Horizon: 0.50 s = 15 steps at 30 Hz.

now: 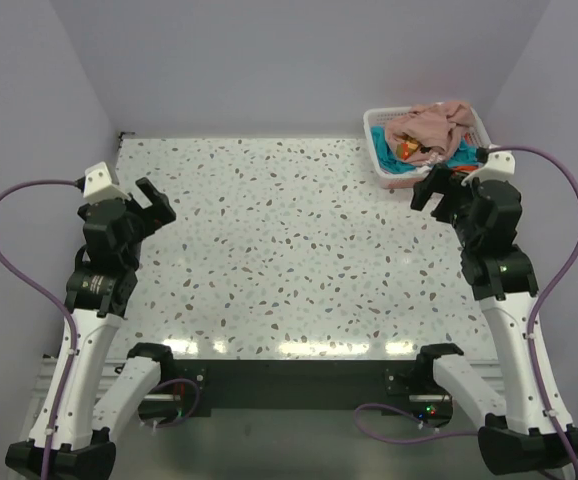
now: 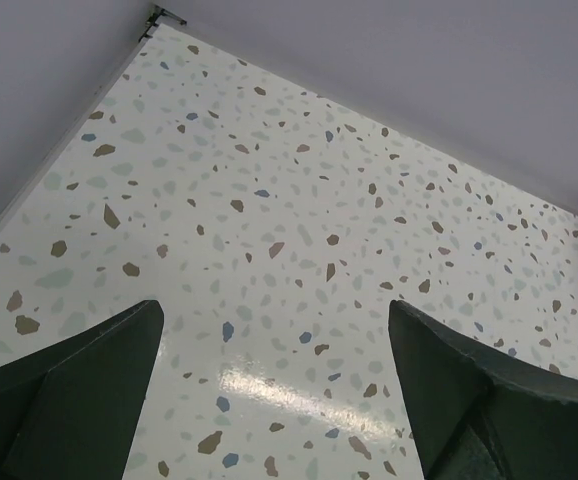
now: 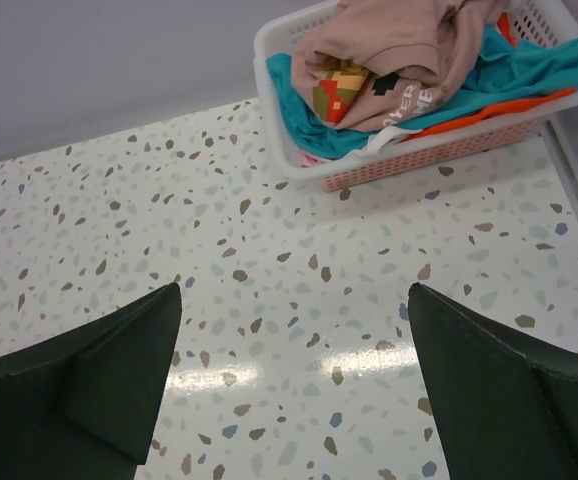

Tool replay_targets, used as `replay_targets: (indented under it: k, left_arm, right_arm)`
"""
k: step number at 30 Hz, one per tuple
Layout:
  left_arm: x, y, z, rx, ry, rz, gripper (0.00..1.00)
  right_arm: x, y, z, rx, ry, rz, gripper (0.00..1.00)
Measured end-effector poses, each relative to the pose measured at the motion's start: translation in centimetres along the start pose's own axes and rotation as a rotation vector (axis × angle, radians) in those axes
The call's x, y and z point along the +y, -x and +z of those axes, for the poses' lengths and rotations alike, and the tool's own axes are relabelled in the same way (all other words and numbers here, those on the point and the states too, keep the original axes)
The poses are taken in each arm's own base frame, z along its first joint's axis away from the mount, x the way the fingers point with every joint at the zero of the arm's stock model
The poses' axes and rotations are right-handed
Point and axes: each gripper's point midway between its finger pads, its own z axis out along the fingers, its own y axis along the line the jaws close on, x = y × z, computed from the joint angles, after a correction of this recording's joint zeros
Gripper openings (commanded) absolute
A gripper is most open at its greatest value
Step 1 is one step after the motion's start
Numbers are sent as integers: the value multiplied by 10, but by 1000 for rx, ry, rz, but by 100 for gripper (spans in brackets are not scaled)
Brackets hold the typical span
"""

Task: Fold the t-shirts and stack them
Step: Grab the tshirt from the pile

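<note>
Looking past the right gripper (image 3: 294, 290), I see its jaws spread wide and empty. The white plastic lattice basket (image 3: 421, 160) sits close ahead of the fingertips, a shade towards the right-hand finger, its long side running across the gap. Heaped inside lie the t-shirts: a crumpled dusty salmon-pink cloth tee (image 3: 409, 40) with white lettering on top, a teal tee (image 3: 534, 68) and an orange tee (image 3: 489, 108) beneath. The left gripper (image 1: 157, 203), equally spread, points at the speckled tabletop (image 2: 269, 200), well apart from the basket. The right arm looks nearer for a first grab.
</note>
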Motion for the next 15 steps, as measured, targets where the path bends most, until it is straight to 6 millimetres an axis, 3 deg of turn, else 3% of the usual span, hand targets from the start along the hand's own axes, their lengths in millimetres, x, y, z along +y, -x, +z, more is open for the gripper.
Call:
replay_targets:
  k: [9,15]
  left_arm:
    - [-1,-1,10,4,13,13,100]
    - [11,-23,36,81,108,53,100]
  right_arm:
    - [-10,-1,5,1,-59,-13,99]
    - [-19,-7,33,60,-132,-27,99]
